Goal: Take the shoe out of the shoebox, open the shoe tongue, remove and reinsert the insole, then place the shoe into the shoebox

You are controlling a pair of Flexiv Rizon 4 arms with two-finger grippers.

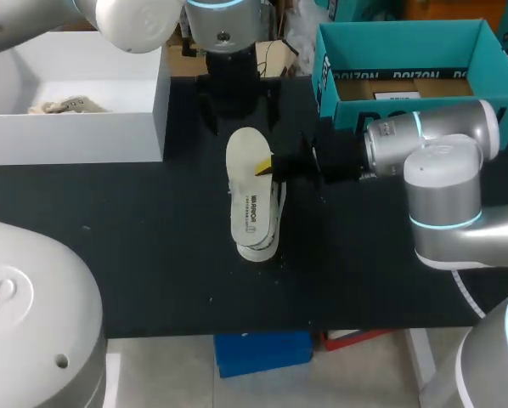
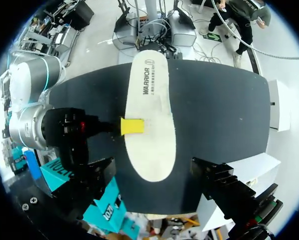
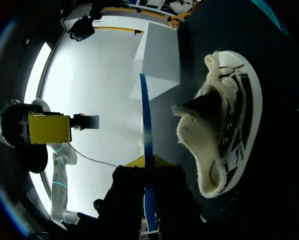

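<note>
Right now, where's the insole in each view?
Head: insole mid-table, over the shoe, held by right end effector.
Left wrist: insole flat-on, ahead of left end effector.
Right wrist: insole edge-on, a blue strip in that grip, shoe beside.
Shared: yellow fingertip on the insole.

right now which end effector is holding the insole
The right end effector, reaching in from the right: it pinches the insole at its side. The left end effector hangs open behind it, holding nothing.

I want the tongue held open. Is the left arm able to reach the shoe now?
Probably not from above: the insole, gripped by the right claw, covers most of the shoe under the open left claw.
</note>
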